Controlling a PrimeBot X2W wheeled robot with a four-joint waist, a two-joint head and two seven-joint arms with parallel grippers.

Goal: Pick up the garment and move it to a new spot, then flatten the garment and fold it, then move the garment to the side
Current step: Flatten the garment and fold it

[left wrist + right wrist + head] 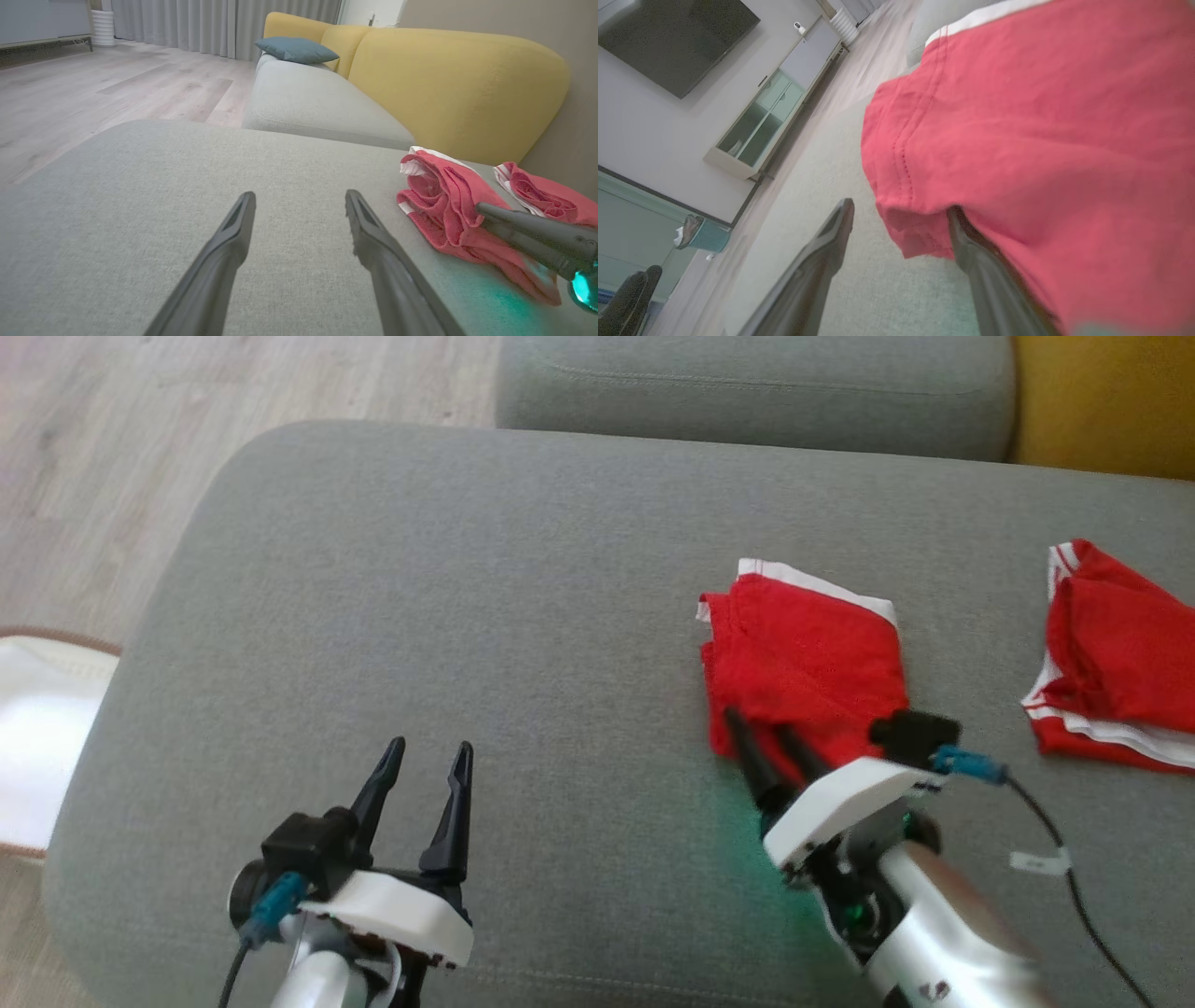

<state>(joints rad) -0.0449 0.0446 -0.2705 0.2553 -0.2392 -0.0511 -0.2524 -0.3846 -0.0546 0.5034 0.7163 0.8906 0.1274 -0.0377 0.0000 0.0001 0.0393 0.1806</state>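
Red garment (803, 653) lies on the grey sofa seat (467, 569), toward the robot's right, gathered into a compact, layered bundle with its white trim showing at the far edge; judged from that, the pick-up, the flattening and the fold look done, though the bundle is loose and somewhat rumpled rather than crisp; it sits near another red piece (1116, 663) further right, apart from it, so the last move to the side seems either finished or close to it, and which cannot be told; the right hand (758, 726) has its fingers spread wide at the bundle's near edge, gripping nothing; the left hand (430, 747) hovers wide and empty above bare seat, well apart from the cloth. The right wrist view gives what the head view does not: one finger (973, 256) lies against the cloth's hem, perhaps tucked just under it, while the other stands clear over the seat; the left wrist view shows the bundle's rolled layers from the side, plus the yellow backrest (448, 88) behind.
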